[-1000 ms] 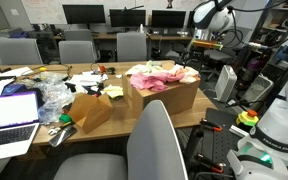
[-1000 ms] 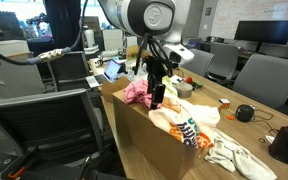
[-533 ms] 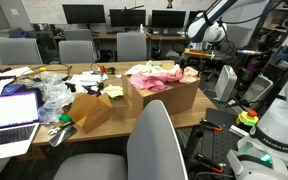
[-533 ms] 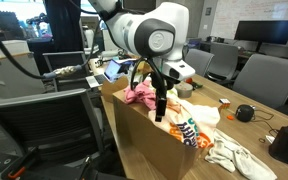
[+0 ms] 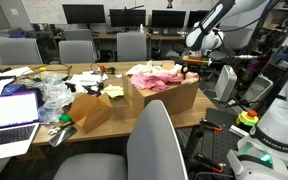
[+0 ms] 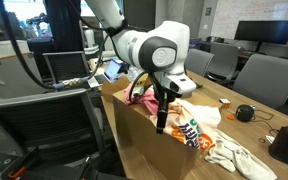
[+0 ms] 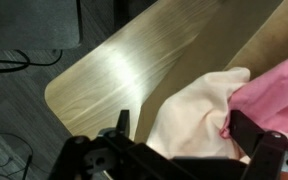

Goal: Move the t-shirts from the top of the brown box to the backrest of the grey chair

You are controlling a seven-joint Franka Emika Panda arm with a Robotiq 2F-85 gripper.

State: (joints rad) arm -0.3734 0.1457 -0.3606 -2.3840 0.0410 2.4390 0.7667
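Zero shirts had made it onto the grey chair [image 5: 154, 140] at this point, and its backrest was bare. The whole pile of t-shirts [image 5: 161, 76], pinks and creams mostly, sat heaped on top of the brown box [image 5: 174, 98], so pretty much the entire job was left to do. In both exterior views the arm reached in from above with its wrist bent down. The gripper [image 6: 162, 122] hung pointing straight down at one end of the pile. In the wrist view the jaws were spread wide with nothing clamped. A cream shirt [image 7: 199, 110] and a pink shirt [image 7: 279, 95] lay just below them, next to a bare stretch of wooden table [image 7: 114, 70]. Looked like a grab getting lined up, tbh, though whether the fingertips touched cloth couldn't be told.
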